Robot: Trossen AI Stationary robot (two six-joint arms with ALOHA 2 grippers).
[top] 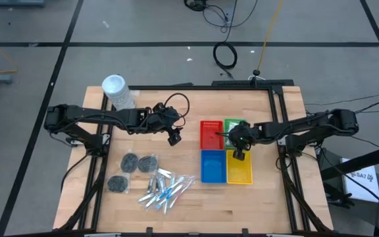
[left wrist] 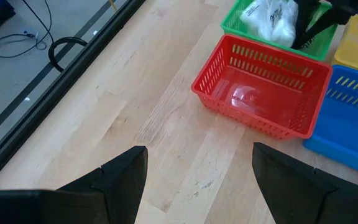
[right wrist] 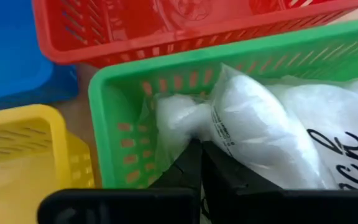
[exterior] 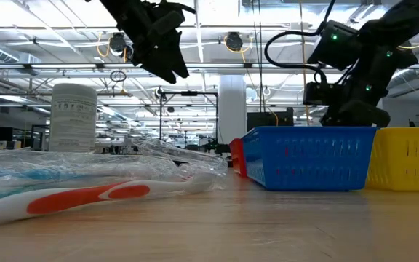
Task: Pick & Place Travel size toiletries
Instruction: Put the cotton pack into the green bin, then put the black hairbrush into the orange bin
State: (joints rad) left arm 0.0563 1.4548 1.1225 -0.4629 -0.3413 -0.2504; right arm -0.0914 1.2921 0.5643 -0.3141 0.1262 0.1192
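White clear-wrapped packets [right wrist: 253, 124] lie in the green tray [right wrist: 114, 87], also seen in the left wrist view as packets [left wrist: 269, 18]. My right gripper [right wrist: 201, 155] is shut, its tips down among them inside that tray [top: 234, 125]. Dark grey round bundles [top: 129, 162] and slim wrapped sticks [top: 166, 191] lie on the near left of the table; one wrapped stick [exterior: 86, 196] lies close in the low view. My left gripper [left wrist: 197, 158] hangs open above bare wood, left of the red tray [left wrist: 260, 93], with nothing between its fingers. My right gripper's shut fingertips [right wrist: 194, 168] lie against the clear wrap of a white packet [right wrist: 213, 134], coming slanting down from the table's right side. I cannot tell whether any wrap is pinched between them. The packet rests in the green tray.
Red [top: 210, 133], green, blue [top: 212, 166] and yellow [top: 239, 170] trays stand in a square block at centre right. A tall white tub [top: 115, 89] stands at the far left. Bare wood lies between the left gripper and the trays.
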